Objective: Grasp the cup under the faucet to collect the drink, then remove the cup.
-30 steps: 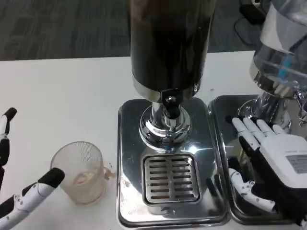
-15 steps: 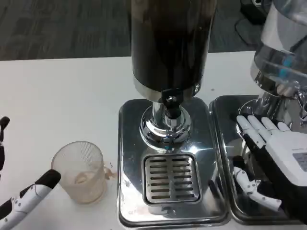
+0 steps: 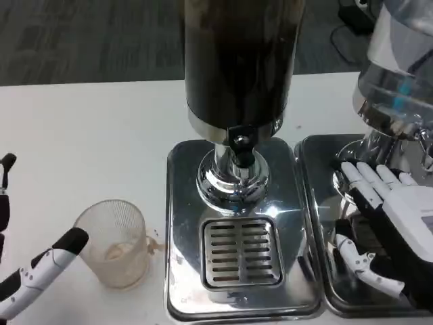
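The cup [image 3: 112, 242] stands on the desk [image 3: 88, 142], beside the released left robot hand [image 3: 27, 271]. The right robot hand [image 3: 389, 230] rests released, fingers extended, well apart from it.

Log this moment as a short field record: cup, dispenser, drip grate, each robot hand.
cup: clear, upright on the white table, left of the dispenser base, a little residue at the bottom
dispenser: dark drink inside, faucet above the drip grate
drip grate: nothing on it
left robot hand: open, beside the cup, not gripping it
right robot hand: open, over the neighbouring tray
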Controlling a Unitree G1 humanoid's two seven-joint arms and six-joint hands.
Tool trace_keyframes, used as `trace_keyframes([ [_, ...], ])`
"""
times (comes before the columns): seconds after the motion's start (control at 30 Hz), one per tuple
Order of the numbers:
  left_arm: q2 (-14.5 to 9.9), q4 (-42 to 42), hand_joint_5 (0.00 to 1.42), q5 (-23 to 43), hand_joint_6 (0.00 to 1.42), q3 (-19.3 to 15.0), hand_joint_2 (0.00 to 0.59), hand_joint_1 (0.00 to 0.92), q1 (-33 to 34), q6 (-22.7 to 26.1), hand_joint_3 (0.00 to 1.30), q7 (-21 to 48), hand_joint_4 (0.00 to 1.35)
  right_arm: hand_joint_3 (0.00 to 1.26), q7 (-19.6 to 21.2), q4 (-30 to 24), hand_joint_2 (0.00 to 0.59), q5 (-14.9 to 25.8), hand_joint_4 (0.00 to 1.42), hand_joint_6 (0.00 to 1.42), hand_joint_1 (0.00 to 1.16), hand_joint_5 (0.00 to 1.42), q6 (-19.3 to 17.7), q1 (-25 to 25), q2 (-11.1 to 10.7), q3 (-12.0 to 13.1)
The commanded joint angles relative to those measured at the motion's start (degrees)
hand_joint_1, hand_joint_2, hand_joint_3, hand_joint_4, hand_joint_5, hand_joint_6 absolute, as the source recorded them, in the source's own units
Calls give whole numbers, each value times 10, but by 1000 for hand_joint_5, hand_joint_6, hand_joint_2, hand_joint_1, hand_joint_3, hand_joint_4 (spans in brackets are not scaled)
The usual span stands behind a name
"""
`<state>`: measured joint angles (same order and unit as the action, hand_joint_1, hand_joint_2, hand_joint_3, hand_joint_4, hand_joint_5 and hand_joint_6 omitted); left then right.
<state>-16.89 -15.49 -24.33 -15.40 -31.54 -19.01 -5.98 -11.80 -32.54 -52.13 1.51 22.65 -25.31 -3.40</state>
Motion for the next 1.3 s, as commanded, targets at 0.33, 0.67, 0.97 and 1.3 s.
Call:
trace_keyframes([
  [0.33, -34, -10, 18, -18, 0, 32, 0, 0, 8, 7, 0, 53, 0, 0, 4, 22, 540, 17, 0, 0, 249, 0, -23, -23, -18, 8],
  [0.67, -64, 39, 55, 13, 0, 18, 5, 0, 28, -14, 53, 69, 2, 0, 17, 21, 534, -26, 0, 0, 261, 0, -5, -23, 22, -23],
  [0.97, -77, 154, 0, 23, 0, 23, 0, 0, 36, -72, 0, 54, 0, 0, 39, 46, 532, -58, 0, 0, 269, 0, 0, -37, 48, -48],
  [1.3, -83, 276, 0, -11, 0, 55, 3, 62, 92, -106, 0, -8, 0, 0, 67, 74, 514, -74, 0, 0, 283, 0, 4, -51, 57, -66],
])
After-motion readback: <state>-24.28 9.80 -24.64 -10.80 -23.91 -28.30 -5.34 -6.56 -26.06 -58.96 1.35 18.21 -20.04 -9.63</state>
